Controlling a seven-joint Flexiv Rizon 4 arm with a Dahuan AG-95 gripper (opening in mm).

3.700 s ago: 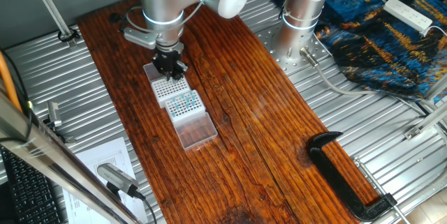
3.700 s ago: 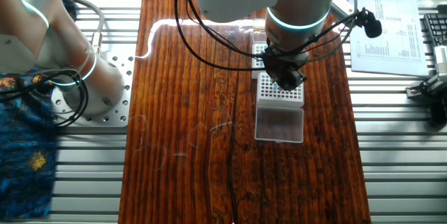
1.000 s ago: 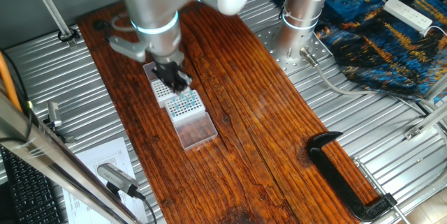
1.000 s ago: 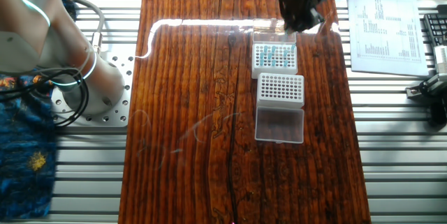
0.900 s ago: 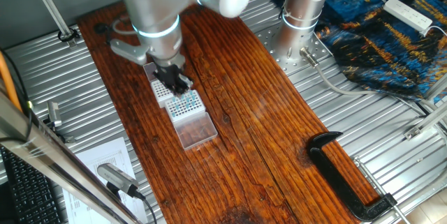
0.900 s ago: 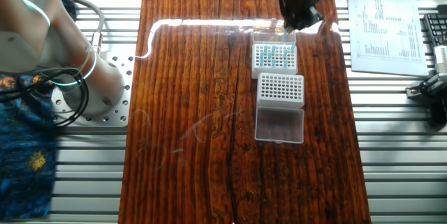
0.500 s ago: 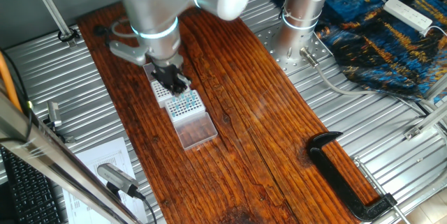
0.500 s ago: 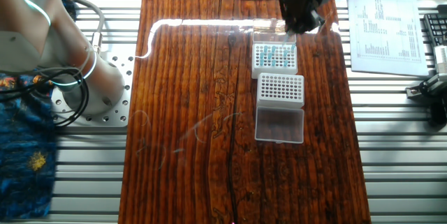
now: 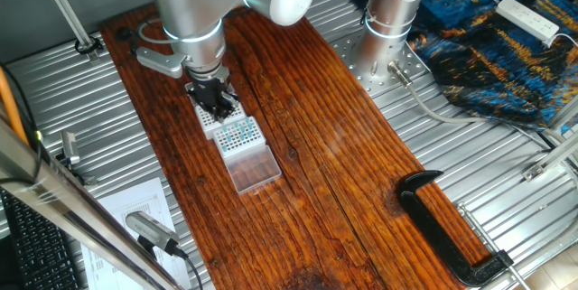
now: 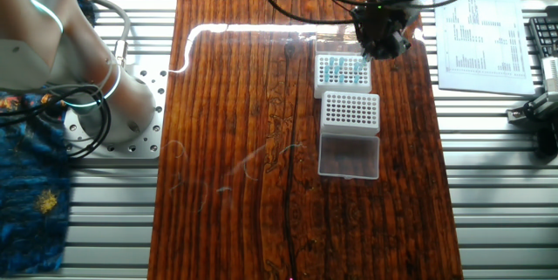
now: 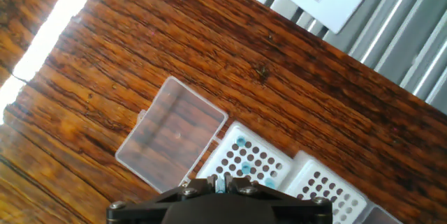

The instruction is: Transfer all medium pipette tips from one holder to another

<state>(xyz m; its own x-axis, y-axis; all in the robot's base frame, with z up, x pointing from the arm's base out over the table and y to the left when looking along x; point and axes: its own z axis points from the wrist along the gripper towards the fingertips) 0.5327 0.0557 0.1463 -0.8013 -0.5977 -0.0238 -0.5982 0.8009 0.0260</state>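
Two white tip holders stand end to end on the wooden table. In the other fixed view the holder far from the lid [image 10: 320, 85] carries medium pipette tips [image 10: 340, 71], and the holder by the lid [image 10: 328, 124] shows mostly dark holes. In one fixed view blue tips [image 9: 237, 131] show in the holder by the lid. My gripper [image 10: 377, 51] hangs over the right edge of the far holder. It also shows in one fixed view [image 9: 219, 105]. In the hand view it [image 11: 222, 181] is shut on one blue tip [image 11: 222, 184], above the holders [image 11: 230, 155].
A clear plastic lid [image 10: 349, 156] lies flat beside the holders and shows in the hand view [image 11: 171, 133]. Printed paper [image 10: 478, 31] lies off the table's right side. A black clamp [image 9: 452, 236] lies on the metal bench, and a second arm's base [image 9: 388, 28] stands behind.
The gripper was over the holder by the lid, then rose and moved past the far holder. Over the last second it has come back down toward the far holder's right edge.
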